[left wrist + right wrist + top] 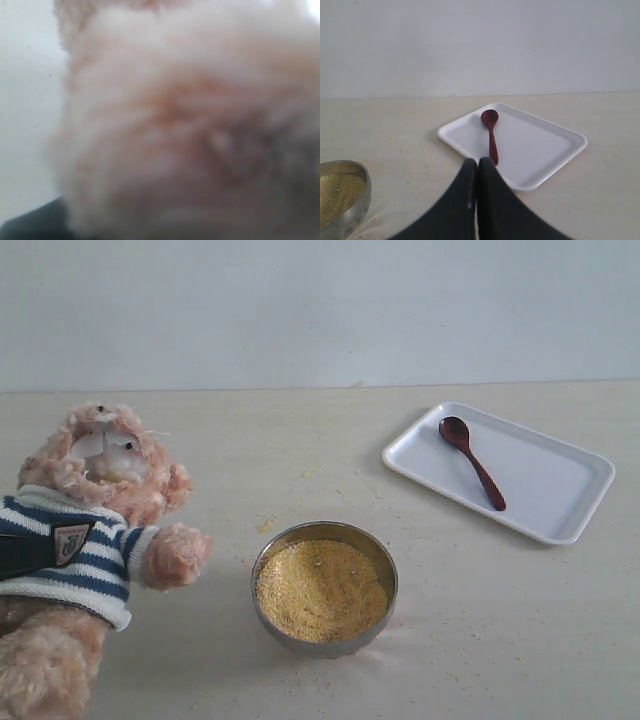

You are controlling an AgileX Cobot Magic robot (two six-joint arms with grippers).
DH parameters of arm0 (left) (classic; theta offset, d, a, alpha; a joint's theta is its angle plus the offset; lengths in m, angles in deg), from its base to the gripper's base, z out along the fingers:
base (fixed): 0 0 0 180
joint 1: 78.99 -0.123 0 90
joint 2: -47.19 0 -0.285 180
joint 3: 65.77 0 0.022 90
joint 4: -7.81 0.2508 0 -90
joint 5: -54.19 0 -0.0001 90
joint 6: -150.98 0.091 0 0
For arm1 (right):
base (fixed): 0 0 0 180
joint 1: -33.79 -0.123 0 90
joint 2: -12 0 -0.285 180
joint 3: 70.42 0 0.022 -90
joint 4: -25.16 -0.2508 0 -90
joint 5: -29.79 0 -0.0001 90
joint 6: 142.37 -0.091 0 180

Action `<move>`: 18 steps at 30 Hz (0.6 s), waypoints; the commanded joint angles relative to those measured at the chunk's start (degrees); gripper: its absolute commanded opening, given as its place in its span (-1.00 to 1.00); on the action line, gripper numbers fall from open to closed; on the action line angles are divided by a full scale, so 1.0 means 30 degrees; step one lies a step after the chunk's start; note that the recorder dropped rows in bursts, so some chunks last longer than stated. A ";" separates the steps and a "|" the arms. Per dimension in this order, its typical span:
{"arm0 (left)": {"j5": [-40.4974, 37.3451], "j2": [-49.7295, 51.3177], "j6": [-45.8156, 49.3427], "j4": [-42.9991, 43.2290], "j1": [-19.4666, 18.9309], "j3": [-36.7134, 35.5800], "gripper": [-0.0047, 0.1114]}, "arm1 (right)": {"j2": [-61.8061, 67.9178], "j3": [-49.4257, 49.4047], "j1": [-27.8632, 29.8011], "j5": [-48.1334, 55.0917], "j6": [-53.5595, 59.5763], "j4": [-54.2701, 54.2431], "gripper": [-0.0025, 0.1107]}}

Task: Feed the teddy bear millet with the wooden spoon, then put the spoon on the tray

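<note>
The teddy bear (pixel 100 500) sits at the left, leaning back, in its striped shirt. A dark finger of my left gripper (pixel 22 554) lies across its chest, and blurred fur of the teddy bear (pixel 190 125) fills the left wrist view. The millet (pixel 320 590) heaps in a steel bowl (pixel 385 562) at the front middle. The wooden spoon (pixel 472 462) lies on the white tray (pixel 550 485) at the right. My right gripper (pixel 477 162) is shut and empty, hanging short of the tray (pixel 540 145) and the spoon (pixel 491 135). The right gripper is outside the exterior view.
Loose millet grains are scattered on the beige table around the bowl and towards the tray. A pale wall runs along the far edge of the table. The bowl (pixel 362 200) with millet (pixel 335 192) shows at the side of the right wrist view.
</note>
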 commanded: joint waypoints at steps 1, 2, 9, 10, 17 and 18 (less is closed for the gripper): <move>-0.0377 -0.0166 0.0151 -0.0383 -0.0044 -0.0108 -0.83 | -0.0137 -0.0081 0.0049 0.0157 0.0676 0.0120 -0.96; -0.0377 -0.0166 0.0151 -0.0383 -0.0044 -0.0108 -0.83 | -0.0137 -0.0081 0.0049 0.0200 0.0802 0.0120 -0.96; -0.0377 -0.0166 0.0151 -0.0383 -0.0044 -0.0108 -0.83 | -0.0137 -0.0081 0.0049 0.0393 0.0864 0.0041 -0.96; -0.0377 -0.0166 0.0151 -0.0383 -0.0044 -0.0108 -0.83 | -0.0137 -0.0081 0.0049 0.0393 0.0864 0.0041 -0.96; -0.0377 -0.0166 0.0151 -0.0383 -0.0044 -0.0108 -0.83 | -0.0137 -0.0081 0.0049 0.0393 0.0864 0.0041 -0.96; -0.0377 -0.0166 0.0151 -0.0383 -0.0044 -0.0108 -0.83 | -0.0137 -0.0081 0.0049 0.0393 0.0864 0.0041 -0.96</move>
